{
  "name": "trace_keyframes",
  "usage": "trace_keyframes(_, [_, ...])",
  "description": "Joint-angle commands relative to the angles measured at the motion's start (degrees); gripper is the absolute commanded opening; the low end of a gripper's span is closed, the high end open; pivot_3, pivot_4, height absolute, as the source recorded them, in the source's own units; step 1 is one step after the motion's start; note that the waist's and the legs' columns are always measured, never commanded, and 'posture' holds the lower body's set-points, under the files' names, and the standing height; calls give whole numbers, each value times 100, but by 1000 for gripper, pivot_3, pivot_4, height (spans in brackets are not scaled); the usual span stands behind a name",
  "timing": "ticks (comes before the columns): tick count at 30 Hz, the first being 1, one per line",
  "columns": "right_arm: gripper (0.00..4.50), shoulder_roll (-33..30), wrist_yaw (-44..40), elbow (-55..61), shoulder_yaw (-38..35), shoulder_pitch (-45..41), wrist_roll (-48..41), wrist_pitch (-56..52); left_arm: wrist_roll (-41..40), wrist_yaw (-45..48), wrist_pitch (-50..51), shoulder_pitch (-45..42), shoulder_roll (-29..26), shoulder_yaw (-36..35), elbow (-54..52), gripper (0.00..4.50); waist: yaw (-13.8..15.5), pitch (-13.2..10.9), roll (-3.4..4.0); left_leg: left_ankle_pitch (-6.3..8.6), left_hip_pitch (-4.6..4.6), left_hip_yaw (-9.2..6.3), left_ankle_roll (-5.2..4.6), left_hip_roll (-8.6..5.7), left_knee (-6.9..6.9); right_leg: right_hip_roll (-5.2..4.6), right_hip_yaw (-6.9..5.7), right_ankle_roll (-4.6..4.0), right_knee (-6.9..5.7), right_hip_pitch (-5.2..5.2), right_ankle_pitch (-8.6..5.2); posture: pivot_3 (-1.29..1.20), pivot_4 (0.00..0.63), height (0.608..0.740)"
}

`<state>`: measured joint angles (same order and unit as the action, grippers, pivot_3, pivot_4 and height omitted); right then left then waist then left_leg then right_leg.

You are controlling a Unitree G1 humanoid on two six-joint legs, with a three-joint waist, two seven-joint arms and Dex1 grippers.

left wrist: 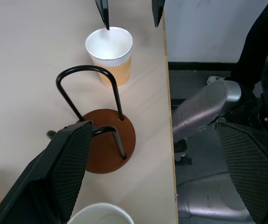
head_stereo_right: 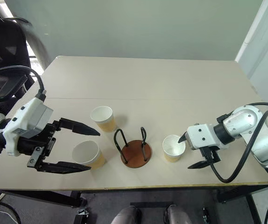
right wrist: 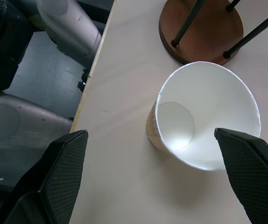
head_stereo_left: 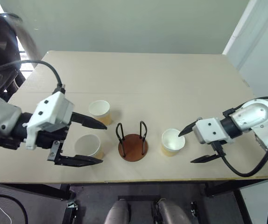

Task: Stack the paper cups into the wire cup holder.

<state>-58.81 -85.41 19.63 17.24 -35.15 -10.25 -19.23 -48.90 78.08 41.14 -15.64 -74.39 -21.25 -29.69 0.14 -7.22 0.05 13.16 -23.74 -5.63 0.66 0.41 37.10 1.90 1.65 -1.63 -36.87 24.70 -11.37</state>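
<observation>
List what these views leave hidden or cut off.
- Near-left cup: cut by the left wrist view's edge.
- Holder: wire tops cut off in the right wrist view.
- Right cup: rim partly covered by the right end effector in the eye views.

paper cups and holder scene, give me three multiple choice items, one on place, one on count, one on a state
1. Where is the wire cup holder?
A. between the cups
B. at the table's far edge
C. on the floor

2. How many paper cups stand on the table?
A. one
B. three
C. five

3. How is the right gripper?
A. shut on a cup
B. open beside a cup
C. inside the holder

Key:
1 A: two cups stand on its left, one on its right.
2 B: three upright cups.
3 B: its fingers are spread beside the right-hand cup.
</observation>
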Motion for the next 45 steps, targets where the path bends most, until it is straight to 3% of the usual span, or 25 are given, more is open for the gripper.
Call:
trace_keyframes(1, [4467,58,39,-19,54,-66,173,117,-38,-35,99,104,-91,-389,-132,4500,0,0,0,0,0,0,0,0,0,0,0,0,0,0,0,0,150,740])
trace_keyframes(17, [4467,426,52,-852,506,38,978,1033,-237,-153,574,487,-83,-1282,-364,4500,6,1,-1,-1,5,1,-1,0,3,0,0,-13,-4,-3,-4,0,150,740])
trace_keyframes(20, [3900,510,34,-987,509,6,1031,1117,-228,-168,615,553,-77,-1366,-384,4500,6,1,-1,0,7,1,0,1,3,0,-1,-13,-6,-3,-4,0,150,740])
trace_keyframes(31, [167,638,-83,-1012,437,-271,1041,1240,-165,-209,618,733,-79,-1488,-403,4500,6,1,-1,0,6,1,0,1,2,0,-1,-18,-5,-3,-4,0,150,740])
trace_keyframes(39, [63,514,-649,-832,248,-722,541,1289,-122,-118,572,730,-102,-1596,-267,4500,2,0,-1,1,5,1,2,1,2,0,-1,-36,-5,-2,-15,0,150,740])
trace_keyframes(45, [63,522,-709,-1797,253,-2588,-101,1711,417,222,763,1326,22,-2514,331,4500,-64,-9,18,-5,-3,7,-4,1,-3,0,7,-58,-7,16,-19,0,150,740])
